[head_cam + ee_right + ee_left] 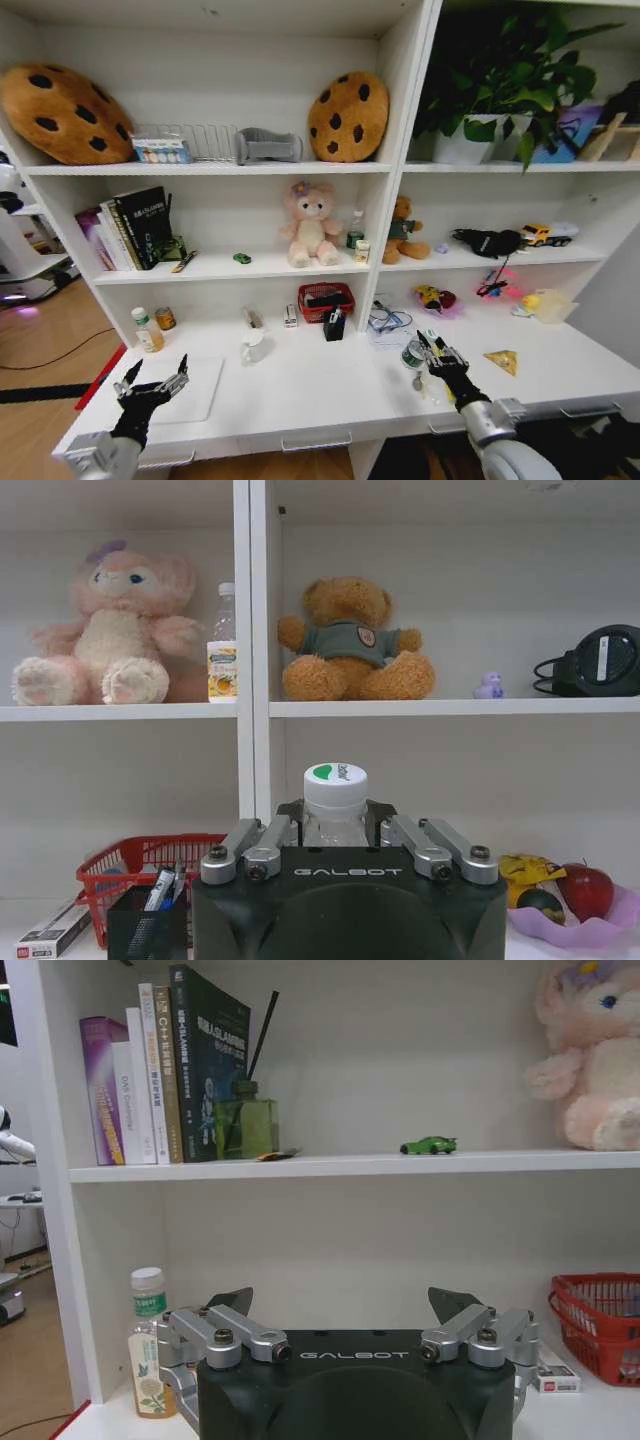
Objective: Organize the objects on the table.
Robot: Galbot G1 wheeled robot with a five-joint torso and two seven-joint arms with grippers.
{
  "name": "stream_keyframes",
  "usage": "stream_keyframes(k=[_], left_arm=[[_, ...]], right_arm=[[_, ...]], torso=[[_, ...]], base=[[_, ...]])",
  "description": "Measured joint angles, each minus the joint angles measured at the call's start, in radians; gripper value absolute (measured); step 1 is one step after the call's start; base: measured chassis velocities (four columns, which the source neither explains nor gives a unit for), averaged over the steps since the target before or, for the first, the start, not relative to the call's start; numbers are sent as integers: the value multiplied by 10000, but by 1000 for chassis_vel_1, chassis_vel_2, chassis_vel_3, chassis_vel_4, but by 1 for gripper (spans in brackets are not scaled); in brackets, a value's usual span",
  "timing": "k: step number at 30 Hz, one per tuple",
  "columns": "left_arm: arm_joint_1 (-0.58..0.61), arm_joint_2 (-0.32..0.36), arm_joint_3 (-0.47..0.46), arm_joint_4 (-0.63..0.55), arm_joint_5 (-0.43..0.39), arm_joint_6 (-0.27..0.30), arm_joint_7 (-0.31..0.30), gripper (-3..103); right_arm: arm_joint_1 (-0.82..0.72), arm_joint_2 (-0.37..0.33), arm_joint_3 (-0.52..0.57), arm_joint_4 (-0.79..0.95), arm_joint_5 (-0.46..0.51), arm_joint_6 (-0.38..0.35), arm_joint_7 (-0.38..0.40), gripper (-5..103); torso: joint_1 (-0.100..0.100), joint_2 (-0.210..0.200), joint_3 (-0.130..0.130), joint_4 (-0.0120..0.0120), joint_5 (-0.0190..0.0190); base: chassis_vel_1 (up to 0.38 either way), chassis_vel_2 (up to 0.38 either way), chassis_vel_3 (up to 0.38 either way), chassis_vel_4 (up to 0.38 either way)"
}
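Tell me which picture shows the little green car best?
The left wrist view: the green car sits side-on on the shelf board, between the books and the pink plush toy. In the head view it is just a tiny green speck on that shelf.

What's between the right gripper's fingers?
In the right wrist view, a clear bottle with a white cap stands between the right gripper fingers.

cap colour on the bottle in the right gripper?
White with a green mark, on the bottle between the right gripper fingers; clearest in the right wrist view.
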Motion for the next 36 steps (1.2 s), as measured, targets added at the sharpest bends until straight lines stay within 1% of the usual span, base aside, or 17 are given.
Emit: stream_keyframes(k=[7,10,13,14,15,16,17,18,21,22,23,24,25,28,32,34,36], left_arm=[[-22,-27,17,22,0,-1,16,99],[-32,-27,18,41,0,-1,15,99],[-41,-51,13,74,0,-2,9,99],[-40,-69,-6,79,-4,-5,0,99],[-37,-72,-17,84,-12,-6,0,99],[-37,-72,-17,84,-12,-6,0,99],[-36,-78,-35,116,-27,-15,-3,99],[-36,-78,-35,116,-27,-15,-3,99],[-71,-104,-22,232,-31,-62,-4,99],[-71,-104,-22,232,-31,-62,-4,99],[-85,-123,-18,241,-31,-65,-3,99],[-119,-131,-15,251,-33,-66,-3,99],[-119,-131,-15,251,-33,-66,-3,99],[-176,-128,20,321,-39,-69,-1,99],[-210,-101,82,389,-35,-90,4,99],[-243,-71,119,403,-35,-94,10,99],[-249,-21,135,417,-36,-95,15,99]], right_arm=[[-173,-85,-347,500,55,205,-55,30],[-683,-31,-295,824,-73,298,-380,30],[-1502,295,-12,864,-323,776,-1395,30],[-2002,495,197,758,-412,1171,-2127,30],[-2284,579,305,725,-413,1369,-2514,30],[-2284,579,305,725,-413,1369,-2514,30],[-2968,751,586,725,-295,1726,-3461,30],[-2968,751,586,725,-295,1726,-3461,30],[-4907,1185,975,696,-372,2825,-5333,30],[-4907,1185,975,696,-372,2825,-5333,30],[-5434,1295,1010,616,-444,3197,-5678,30],[-6222,1472,1020,331,-541,3880,-6044,30],[-6222,1472,1020,331,-541,3880,-6044,30],[-6826,1804,890,-981,-982,4862,-6037,30],[-6457,1972,644,-2196,-1424,5042,-5551,30],[-5722,2045,330,-3412,-1472,4972,-4933,30],[-4751,2101,287,-4710,-2055,4925,-4587,30]], torso=[[0,0,0,-1,2],[0,0,0,-3,4],[2,0,0,-3,-7],[2,-1,0,-2,-2],[2,0,0,-3,0],[2,0,0,-3,0],[1,0,0,-2,-2],[1,0,0,-2,-2],[0,1,-2,-6,1],[0,1,-2,-6,1],[0,1,-1,-4,-2],[0,1,-2,-3,-2],[0,1,-2,-3,-2],[0,1,-2,-6,-3],[0,2,-2,-5,-3],[0,1,-1,-4,5],[0,1,-1,-3,1]], base=[[-140,-192,178,192],[-22,-22,77,14],[10,43,-17,-37],[46,82,-69,-65],[46,82,-69,-65],[46,82,-69,-65],[0,0,0,0],[0,0,0,0],[0,0,0,0],[0,0,0,0],[0,0,0,0],[0,0,0,0],[0,0,0,0],[0,0,0,0],[0,0,0,0],[0,0,0,0],[0,0,0,0]])
